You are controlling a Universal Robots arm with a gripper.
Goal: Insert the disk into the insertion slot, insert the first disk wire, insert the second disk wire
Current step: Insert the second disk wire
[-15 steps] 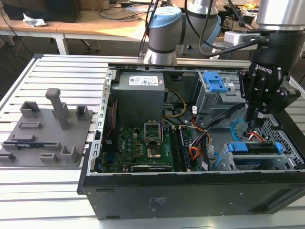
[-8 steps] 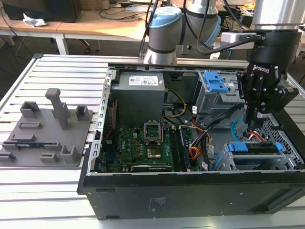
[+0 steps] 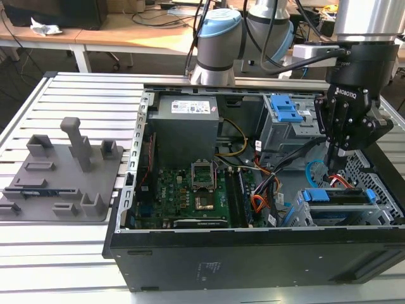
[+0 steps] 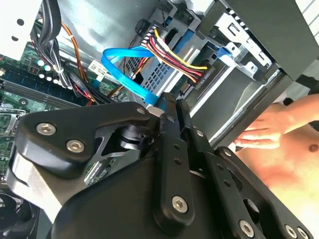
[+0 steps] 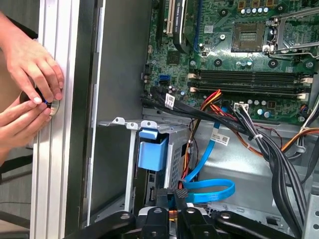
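the open computer case point(image 3: 253, 266) lies on a slatted metal table point(image 3: 76, 95), and in the exterior view the black gripper point(image 3: 335, 166) hangs fingers down over the case's 3 o'clock side. just below the fingertips, at about 4 o'clock of the case, the disk point(image 3: 335, 196) sits flat in its bright blue frame inside the insertion slot point(image 3: 383, 193), whose grey perforated metal shows around it. the first disk wire point(image 3: 342, 181), thin and red-orange, runs from under the fingertips down to the disk's upper edge; whether its plug is seated cannot be told. the second disk wire point(image 5: 209, 189), the flat light blue cable, forms a loop beside the gripper point(image 5: 174, 201) in the first wrist view, and its small dark plug lies between the fingertips, with the jaws still part open around it. in the second wrist view the same blue loop point(image 4: 124, 62) rises past the narrow-set fingers point(image 4: 169, 129), near a red, yellow and black wire bundle point(image 4: 174, 50). the motherboard point(image 3: 190, 190) fills the case's middle, and a blue latch point(image 5: 152, 152) sits on the taller cage. a grey fixture plate point(image 3: 57, 180) rests on the table at 9 o'clock. a person's hands point(image 5: 32, 62) rest on the table rail outside the case.
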